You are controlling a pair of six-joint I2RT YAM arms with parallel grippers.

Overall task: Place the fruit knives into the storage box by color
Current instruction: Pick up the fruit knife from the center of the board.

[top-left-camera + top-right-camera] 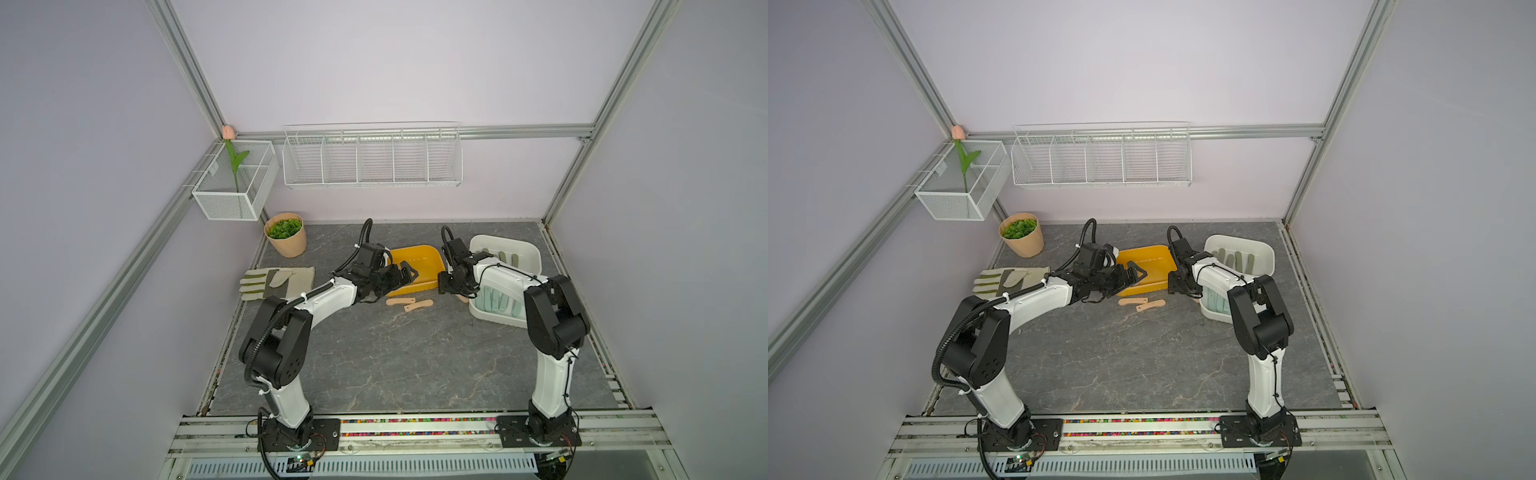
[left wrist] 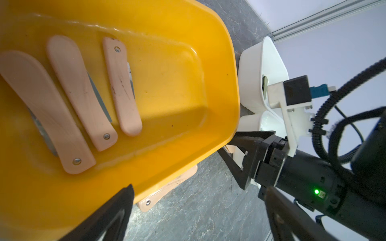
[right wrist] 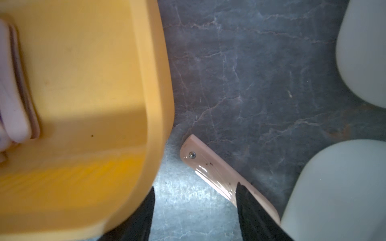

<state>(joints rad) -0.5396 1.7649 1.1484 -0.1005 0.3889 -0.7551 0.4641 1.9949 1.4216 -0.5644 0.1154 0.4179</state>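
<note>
Right pincer is seen low over the table, its fingers parted to a middling gap with only bare tabletop between them; nothing is held. One peach-pink knife lies flat, partly crossed by one finger and off to that side, not inside the gap. Its long axis is slanted: the riveted end is turned toward the yellow box, and the other end lies just beside the near white box. A sideways shift and some turn of the wrist are judged to be needed before the fingers can be closed across the knife's width. This knife is nearer the right arm. Left pincer is spread wide and empty over the front rim of the yellow box, where three pink knives are laid. Two more pink knives lie on the table before that box, between the arms.
</note>
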